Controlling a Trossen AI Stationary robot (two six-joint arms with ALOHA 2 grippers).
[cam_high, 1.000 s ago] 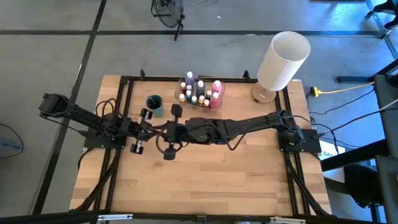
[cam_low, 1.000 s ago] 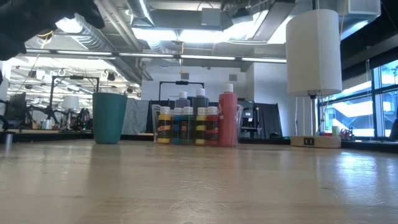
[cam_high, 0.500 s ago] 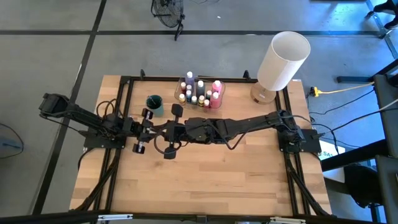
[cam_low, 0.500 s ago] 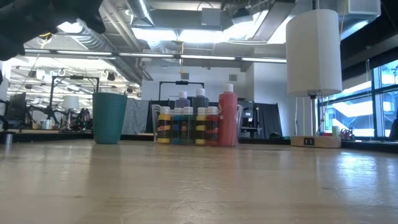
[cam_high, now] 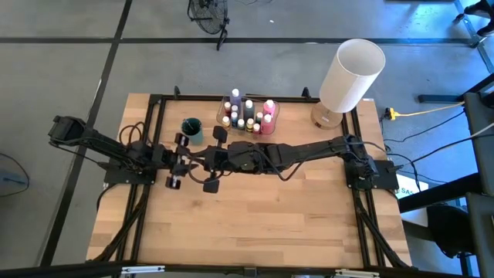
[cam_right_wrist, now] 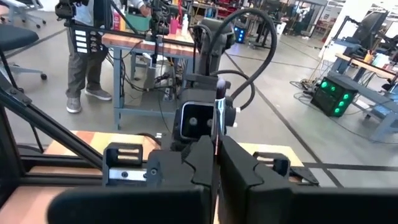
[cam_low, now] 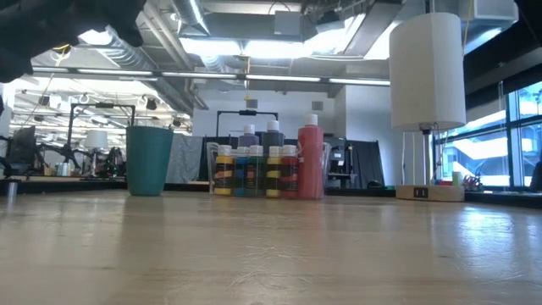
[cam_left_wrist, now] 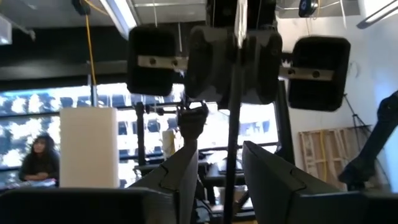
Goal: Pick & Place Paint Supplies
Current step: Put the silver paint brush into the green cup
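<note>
Paint bottles (cam_high: 247,114) right of cup (cam_high: 191,129)

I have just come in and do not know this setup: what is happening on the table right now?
The two arms meet above the middle of the table, in what looks like a handover of a thin paintbrush. The right gripper has its fingers shut on the paintbrush. The left gripper has its fingers apart, one on each side of the handle. The paint bottles stand grouped at the far side of the table, near a teal cup.
</note>
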